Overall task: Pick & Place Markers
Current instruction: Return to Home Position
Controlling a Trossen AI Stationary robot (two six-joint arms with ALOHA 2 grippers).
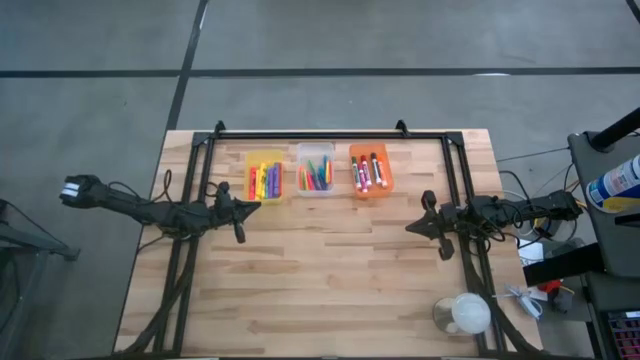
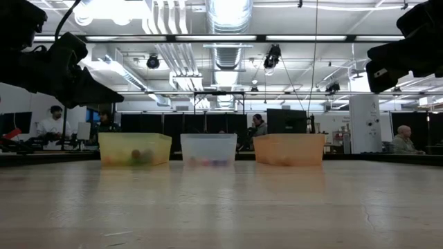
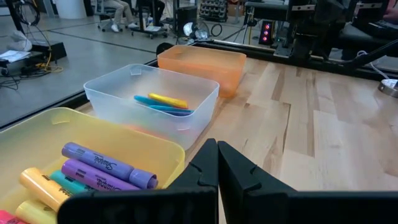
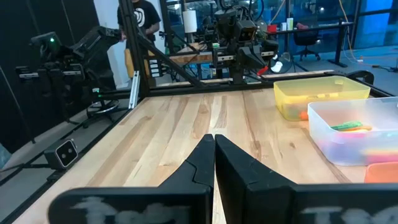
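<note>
The left hand (image 3: 217, 152) and right hand (image 4: 214, 140) are hanging closed and empty, while the binned markers (image 3: 106, 163) are looking light, stiff and slick, best pinched mid-barrel.

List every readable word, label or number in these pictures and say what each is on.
"Sharpie": brand script on the upper purple marker in the yellow bin, left wrist view.
Label on the blue-and-white bottle, high view: too small to read.
Nothing else is legible.
</note>
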